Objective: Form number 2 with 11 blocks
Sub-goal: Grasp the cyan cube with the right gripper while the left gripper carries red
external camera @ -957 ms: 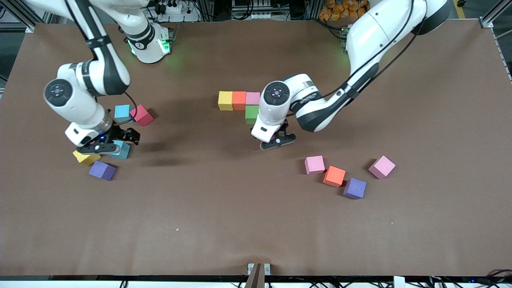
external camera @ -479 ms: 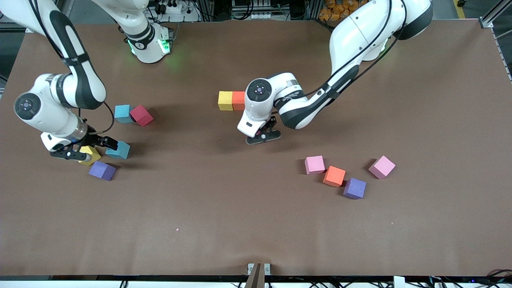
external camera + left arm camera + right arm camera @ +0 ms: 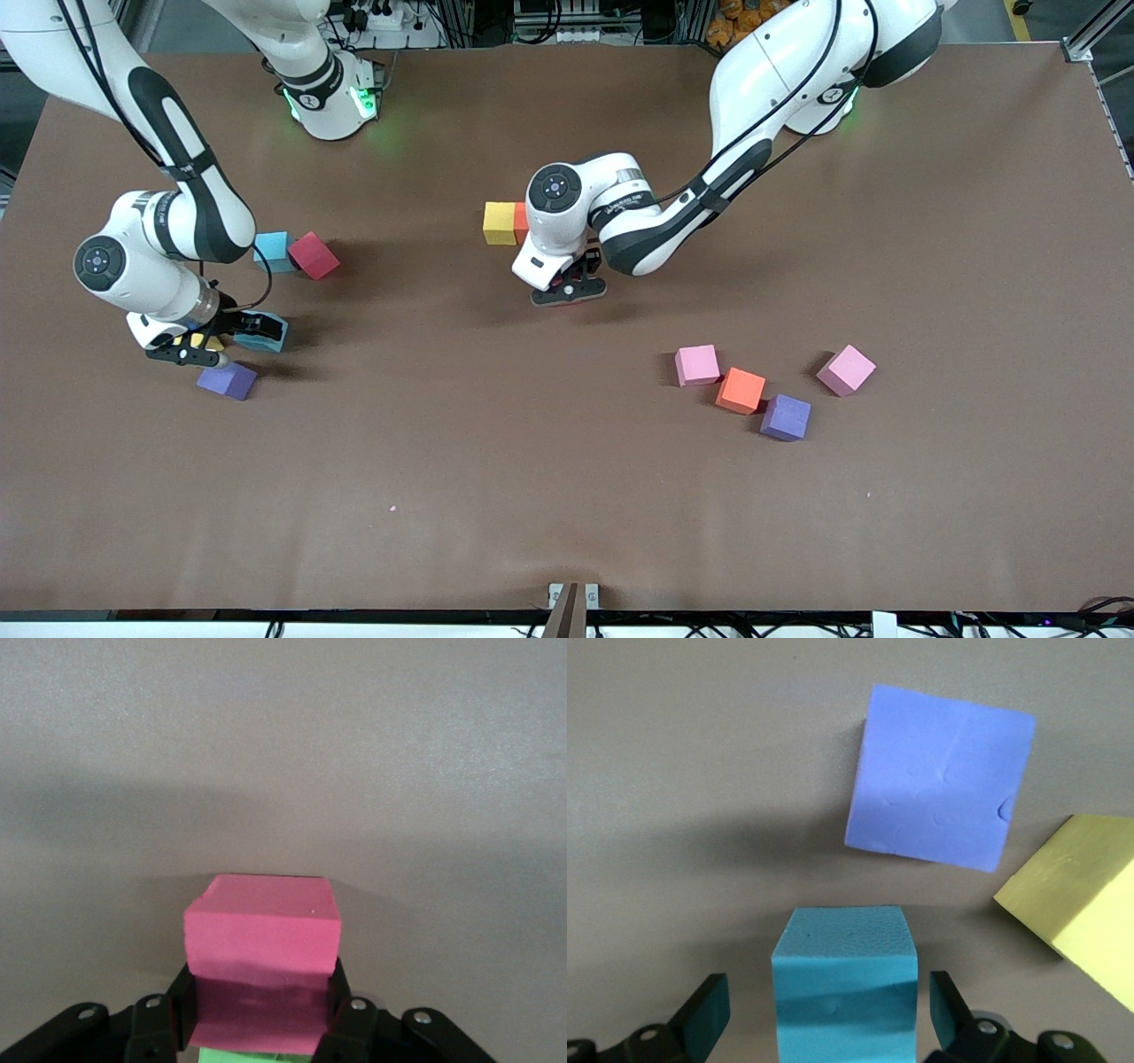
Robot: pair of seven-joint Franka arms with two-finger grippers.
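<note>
Blocks: left claw [image 3: 261, 1028] is clamped on a pink block [image 3: 263, 943]; right claw [image 3: 828, 1014] gapes astride a blue block [image 3: 843, 988].

The left arm reaches from its base at about one o'clock in the front view down toward the table's middle, wrist bent downward. Its left gripper [image 3: 568, 291] is clamped on a pink foam cube [image 3: 263, 939]. The right arm, from eleven o'clock, bends toward nine o'clock; its right gripper [image 3: 213, 341] points down, fingers [image 3: 709, 1014] spread wide, straddling a teal foam cube [image 3: 843, 979].
</note>
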